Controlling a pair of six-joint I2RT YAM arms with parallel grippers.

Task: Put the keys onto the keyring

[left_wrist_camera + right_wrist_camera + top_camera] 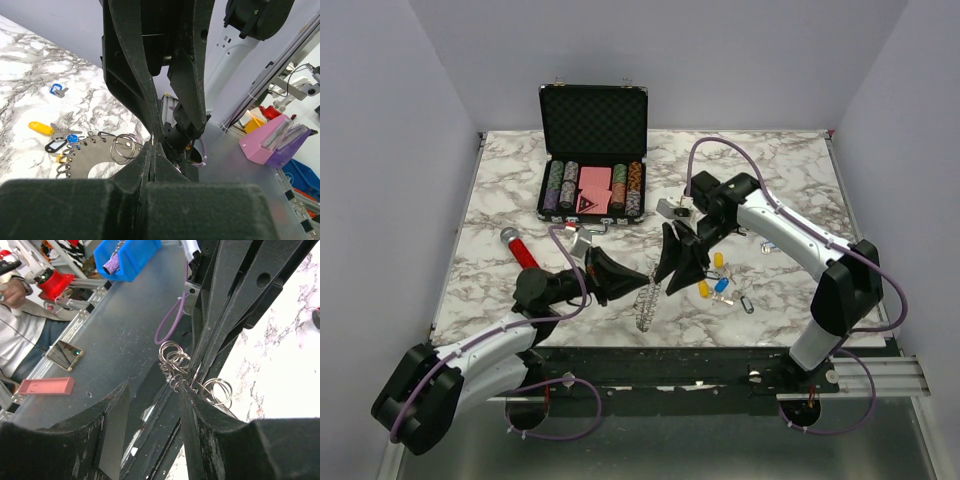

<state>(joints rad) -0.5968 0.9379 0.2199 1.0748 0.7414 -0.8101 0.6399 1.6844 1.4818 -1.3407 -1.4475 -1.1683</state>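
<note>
Since everything turns on the silvery metal keyring (644, 302), a flat plate fringed with split rings, we start there. It seems to stand on edge between the two arms near the table's front, its long axis running from near to far in the overhead view. Our left gripper (152, 148) is fully closed, and its tips appear to pinch the keyring's rim, though the exact contact is hidden behind the fingers. Our right gripper (153, 386) hangs about half open with nothing between its jaws. The nearest split rings sit just beyond its fingertips, so the keyring lies straight ahead of it. The small plastic-headed keys (721, 285), yellow, blue and black, lie loose on the white marble-patterned table (510, 190), just to the right of that gripper and well apart from the left arm. We judge that the right arm, being nearer, must fetch a key while the left one presents the rings.
</note>
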